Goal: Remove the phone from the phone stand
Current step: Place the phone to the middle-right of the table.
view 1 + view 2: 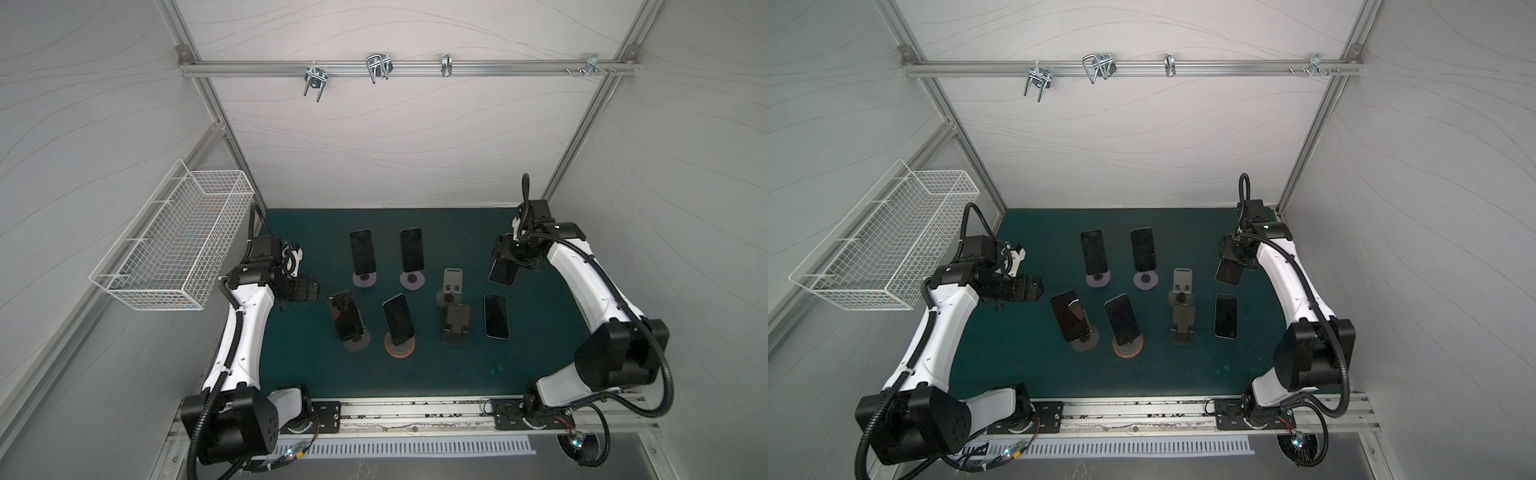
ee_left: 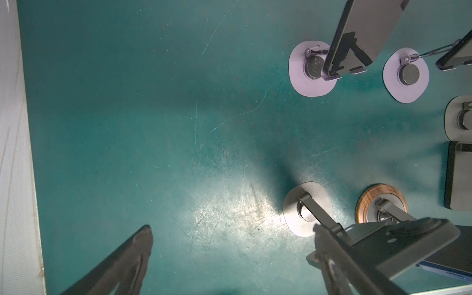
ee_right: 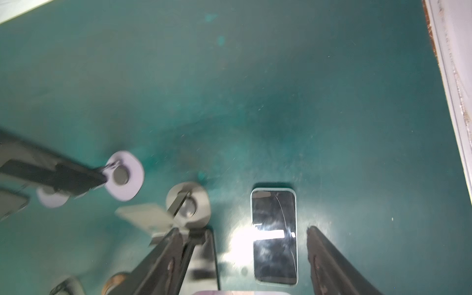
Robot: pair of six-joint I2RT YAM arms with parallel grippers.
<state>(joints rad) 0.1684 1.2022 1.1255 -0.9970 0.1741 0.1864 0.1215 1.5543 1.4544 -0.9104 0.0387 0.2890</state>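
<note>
Now the right fingers (image 3: 329, 260) clamp a dark slab phone (image 1: 504, 272), hanging end-down over bare green counter (image 1: 536, 299) beyond the pale-edged phone (image 1: 496, 316) lying flat; left fingers (image 2: 127, 255) stand apart.

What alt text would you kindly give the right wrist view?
A phone lies flat, screen up, on the green mat, seen between the right claw's two dark fingers. An empty grey stand, blurred, sits beside it.

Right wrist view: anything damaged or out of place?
The flat phone on the mat has a thin curved line running down its screen. It looks like a crack, though it could be a hair or glare. Nothing else stands out.
</note>
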